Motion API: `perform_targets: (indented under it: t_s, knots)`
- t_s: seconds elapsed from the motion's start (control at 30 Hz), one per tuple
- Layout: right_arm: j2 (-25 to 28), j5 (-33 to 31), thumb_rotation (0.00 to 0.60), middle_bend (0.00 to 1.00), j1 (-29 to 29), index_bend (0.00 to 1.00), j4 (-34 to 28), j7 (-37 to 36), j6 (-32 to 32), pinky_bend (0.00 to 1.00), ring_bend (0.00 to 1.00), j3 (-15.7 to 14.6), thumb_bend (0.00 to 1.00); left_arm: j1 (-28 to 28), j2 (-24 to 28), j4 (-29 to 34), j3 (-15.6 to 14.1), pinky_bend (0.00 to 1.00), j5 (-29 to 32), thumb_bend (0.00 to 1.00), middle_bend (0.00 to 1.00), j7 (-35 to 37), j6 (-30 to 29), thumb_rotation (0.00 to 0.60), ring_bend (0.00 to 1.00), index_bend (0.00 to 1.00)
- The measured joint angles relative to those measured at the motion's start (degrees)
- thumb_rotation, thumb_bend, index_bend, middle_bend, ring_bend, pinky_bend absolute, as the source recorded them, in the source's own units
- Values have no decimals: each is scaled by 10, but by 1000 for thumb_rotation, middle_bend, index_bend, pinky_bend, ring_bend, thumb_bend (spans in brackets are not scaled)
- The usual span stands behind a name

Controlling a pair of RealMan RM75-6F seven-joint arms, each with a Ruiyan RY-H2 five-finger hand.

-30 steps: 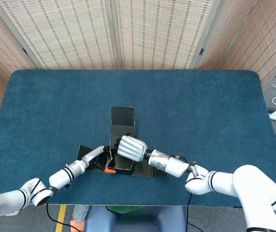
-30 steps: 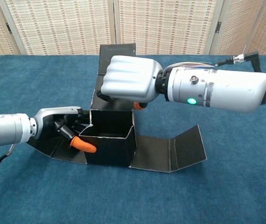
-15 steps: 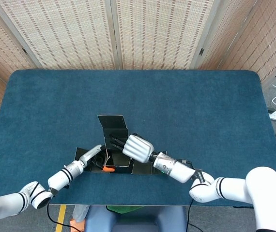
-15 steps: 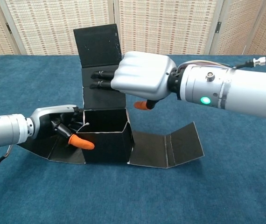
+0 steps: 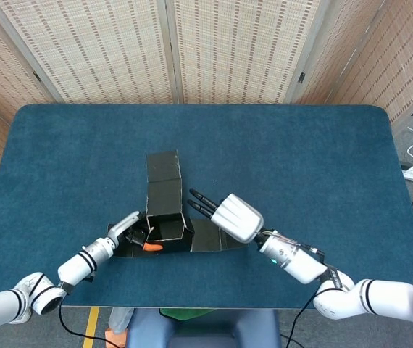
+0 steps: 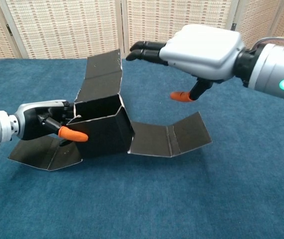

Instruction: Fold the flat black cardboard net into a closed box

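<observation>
Half-folded black cardboard net [image 6: 102,130] near front edge of blue table [image 5: 301,159], rear flap leaning back. Left hand [image 6: 45,122] gripping left wall, orange-tipped thumb inside. Right hand [image 6: 199,47] hovering above right flaps — fingers extended, holding nothing. Woven screens [image 5: 170,43] behind.

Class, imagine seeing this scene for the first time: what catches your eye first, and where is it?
The half-folded black cardboard net near the table's front edge, its middle already raised into an open box with flaps splayed out. The left hand grips the box's left wall, while the right hand hovers open above the right flap, touching nothing.
</observation>
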State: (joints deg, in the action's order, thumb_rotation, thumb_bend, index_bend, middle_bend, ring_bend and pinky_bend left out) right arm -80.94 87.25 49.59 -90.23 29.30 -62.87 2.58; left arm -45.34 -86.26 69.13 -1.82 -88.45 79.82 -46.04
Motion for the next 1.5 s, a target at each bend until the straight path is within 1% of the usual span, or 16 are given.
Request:
perform_targets:
  t_s: [0.07, 0.17, 0.3, 0.4, 0.5, 0.6, 0.73, 0.8, 0.9, 0.97, 1.13, 1.2, 1.3, 1.5]
  knots:
    - [9, 9, 600, 30, -17, 0, -7, -43, -29, 892, 754, -1, 296, 0, 9, 5, 0, 754, -4, 176, 360, 32, -4, 600, 531, 386]
    - [22, 23, 600, 64, -48, 0, -14, -120, -88, 900, 759, 0, 296, -2, 24, 9, -2, 755, -14, 175, 356, 102, -13, 600, 531, 386]
    - [34, 42, 600, 86, -96, 0, -14, -226, -174, 907, 769, 4, 296, -6, 40, 0, -7, 756, -32, 176, 351, 224, -28, 600, 530, 386]
    - [39, 51, 600, 95, -128, 0, -6, -288, -219, 908, 773, 6, 296, -10, 46, -19, -14, 756, -48, 176, 352, 319, -44, 600, 530, 385]
    - [39, 57, 600, 108, -151, 0, 7, -332, -243, 910, 778, 10, 296, -14, 50, -43, -23, 756, -65, 176, 352, 409, -65, 600, 530, 384]
    - [32, 60, 600, 122, -163, 0, 23, -366, -252, 912, 783, 14, 296, -19, 52, -67, -35, 756, -83, 176, 352, 493, -91, 600, 530, 383]
    - [8, 62, 600, 128, -167, 0, 51, -384, -248, 913, 784, 19, 291, -26, 57, -92, -52, 756, -109, 176, 352, 581, -136, 600, 530, 383]
    - [-10, 64, 600, 136, -163, 0, 61, -384, -243, 916, 786, 26, 254, -32, 61, -97, -60, 756, -122, 176, 351, 604, -163, 600, 530, 383]
    - [-42, 64, 600, 158, -149, 0, 73, -382, -234, 928, 795, 43, 161, -40, 67, -93, -68, 755, -137, 177, 351, 615, -190, 600, 530, 383]
    - [-64, 63, 600, 173, -138, 0, 80, -380, -229, 936, 803, 55, 131, -43, 70, -87, -71, 755, -140, 177, 351, 613, -195, 600, 531, 383]
    - [-119, 61, 600, 203, -99, 0, 94, -362, -211, 946, 814, 97, 90, -47, 76, -65, -77, 755, -143, 176, 351, 577, -205, 600, 530, 383]
    - [-129, 62, 600, 219, -84, 0, 95, -348, -204, 950, 818, 111, 85, -49, 78, -56, -79, 754, -142, 175, 351, 558, -207, 600, 530, 382]
    - [-133, 64, 600, 238, -70, 5, 90, -329, -195, 954, 820, 123, 84, -49, 80, -50, -81, 755, -141, 177, 351, 531, -211, 600, 527, 383]
    - [-131, 69, 600, 253, -54, 18, 75, -292, -179, 958, 822, 132, 55, -49, 80, -45, -90, 754, -141, 175, 351, 480, -212, 600, 524, 382]
